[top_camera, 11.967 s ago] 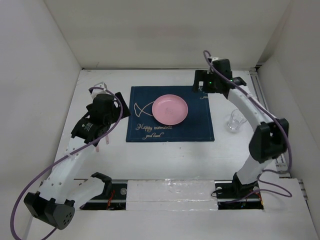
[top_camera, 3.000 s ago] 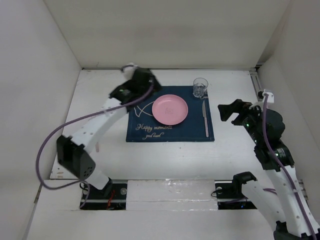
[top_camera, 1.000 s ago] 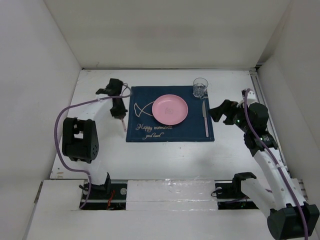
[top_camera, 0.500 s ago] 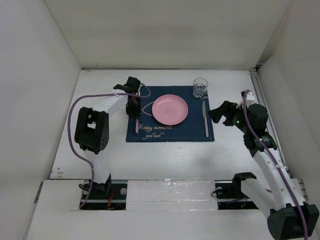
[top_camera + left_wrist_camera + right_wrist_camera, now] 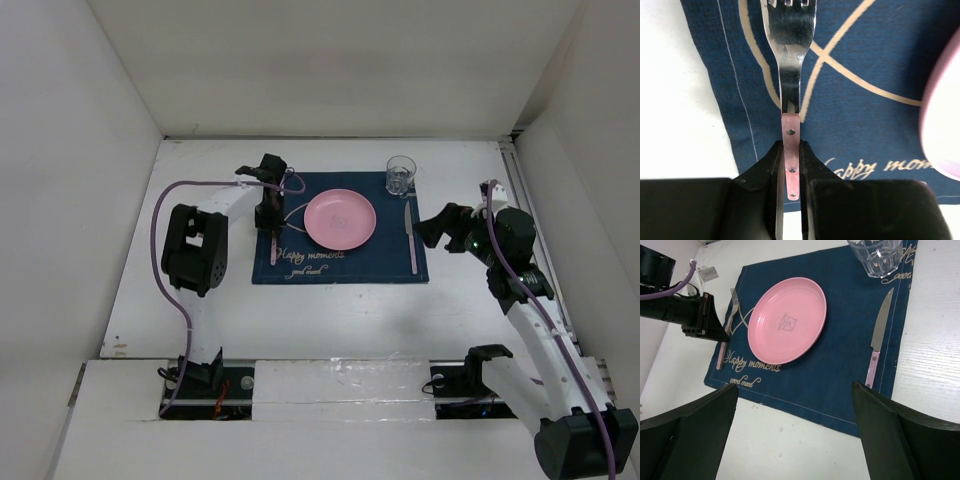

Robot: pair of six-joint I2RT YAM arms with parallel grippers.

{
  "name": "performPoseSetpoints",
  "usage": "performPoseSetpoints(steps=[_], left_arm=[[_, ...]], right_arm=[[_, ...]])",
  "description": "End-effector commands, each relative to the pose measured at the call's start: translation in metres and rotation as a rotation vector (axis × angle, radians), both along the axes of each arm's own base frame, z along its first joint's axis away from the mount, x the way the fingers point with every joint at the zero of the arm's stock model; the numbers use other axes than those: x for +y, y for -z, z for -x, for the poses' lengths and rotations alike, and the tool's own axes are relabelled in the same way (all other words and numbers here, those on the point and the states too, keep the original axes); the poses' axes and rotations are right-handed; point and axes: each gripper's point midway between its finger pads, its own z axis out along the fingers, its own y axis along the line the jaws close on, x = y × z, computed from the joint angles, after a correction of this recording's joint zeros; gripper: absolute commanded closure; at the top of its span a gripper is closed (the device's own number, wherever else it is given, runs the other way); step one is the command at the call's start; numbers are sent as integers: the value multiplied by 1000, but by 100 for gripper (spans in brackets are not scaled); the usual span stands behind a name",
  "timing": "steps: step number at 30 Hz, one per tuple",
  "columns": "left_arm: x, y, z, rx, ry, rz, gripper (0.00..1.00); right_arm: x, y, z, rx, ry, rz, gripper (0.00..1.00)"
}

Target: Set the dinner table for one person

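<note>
Now my left gripper — clamped on the fork by its pink handle — has swung in from the bare surface onto the placemat lying mid-surface, left of the plate, so w/ knife & glass placed, only the release remains, I reckon; right gripper hangs spread apart.

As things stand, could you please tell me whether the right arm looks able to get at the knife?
Probably yes. The right pincer hangs open just beside the knife, which lies bare on the right edge of the placemat; nothing stands between them, and the glass sits farther back.
</note>
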Motion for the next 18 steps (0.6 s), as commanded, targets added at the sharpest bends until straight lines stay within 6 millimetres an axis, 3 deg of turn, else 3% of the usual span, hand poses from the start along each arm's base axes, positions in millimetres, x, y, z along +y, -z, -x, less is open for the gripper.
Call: performPoseSetpoints(steps=[1, 8, 18], left_arm=[[7, -8, -2, -13, 18, -42, 100], [17, 1, -4, 4, 15, -61, 100], [15, 4, -2, 18, 29, -49, 100]], right_arm=[[1, -16, -3, -78, -17, 0, 0], [1, -19, -2, -87, -16, 0, 0], [1, -19, -2, -87, -16, 0, 0]])
